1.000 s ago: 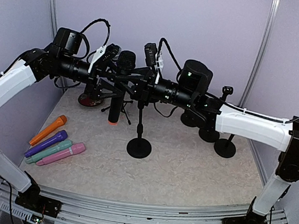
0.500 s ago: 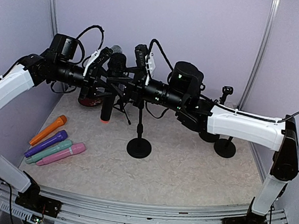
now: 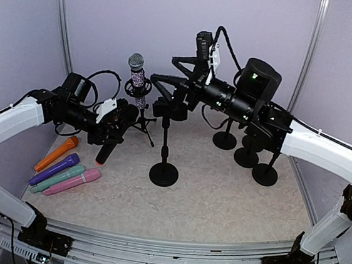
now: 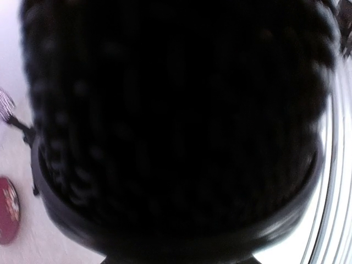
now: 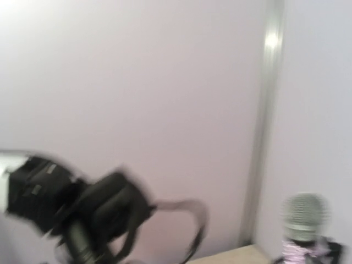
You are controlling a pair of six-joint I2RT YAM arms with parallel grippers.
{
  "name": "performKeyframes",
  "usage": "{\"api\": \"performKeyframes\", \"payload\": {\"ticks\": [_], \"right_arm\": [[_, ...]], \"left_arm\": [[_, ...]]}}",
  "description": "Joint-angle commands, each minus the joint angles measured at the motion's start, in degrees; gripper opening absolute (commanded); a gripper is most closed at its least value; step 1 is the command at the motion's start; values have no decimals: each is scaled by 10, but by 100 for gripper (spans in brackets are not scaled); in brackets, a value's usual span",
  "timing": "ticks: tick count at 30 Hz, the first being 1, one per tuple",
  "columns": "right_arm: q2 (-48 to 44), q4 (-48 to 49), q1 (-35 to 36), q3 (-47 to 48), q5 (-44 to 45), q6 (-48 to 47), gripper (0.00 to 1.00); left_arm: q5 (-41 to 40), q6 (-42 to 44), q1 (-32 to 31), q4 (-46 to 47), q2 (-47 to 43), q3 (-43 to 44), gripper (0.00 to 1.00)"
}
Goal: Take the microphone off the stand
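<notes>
**Black microphone is off the stand, held low by the left arm**

At the far left, four coloured microphones (image 3: 65,171) lie side by side on the table (image 3: 219,199). Just right of them, the left gripper (image 3: 114,132) is closed narrowly on the black microphone (image 3: 104,153), the thing of the task. It hangs tilted above the table with its reddish end down. I judge it is kept low so it can be laid beside that row. In the middle, the stand (image 3: 164,145) is upright, its clip bare. Behind it, a glitter microphone (image 3: 136,71) sits on a small tripod. To the right, the right gripper (image 3: 170,70) is high above the stand with jaws wide, holding nothing, probably to keep out of the way.
</notes>
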Motion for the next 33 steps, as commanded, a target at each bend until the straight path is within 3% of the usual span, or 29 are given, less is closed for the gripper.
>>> {"api": "performKeyframes", "payload": {"ticks": [1, 10, 19, 25, 33], "right_arm": [[-50, -42, -39, -53, 35, 10, 97], [-105, -43, -81, -152, 33, 62, 94], [-113, -44, -85, -197, 15, 74, 99], [-106, -65, -90, -218, 18, 77, 98], [-98, -22, -99, -276, 17, 103, 95]], "left_arm": [[-97, 61, -6, -1, -6, -65, 12], [-110, 71, -37, 18, 42, -79, 15], [-164, 11, -50, 72, 122, -125, 19], [-236, 4, -46, 108, 154, -143, 33], [-288, -7, -42, 144, 175, -146, 52]]}}
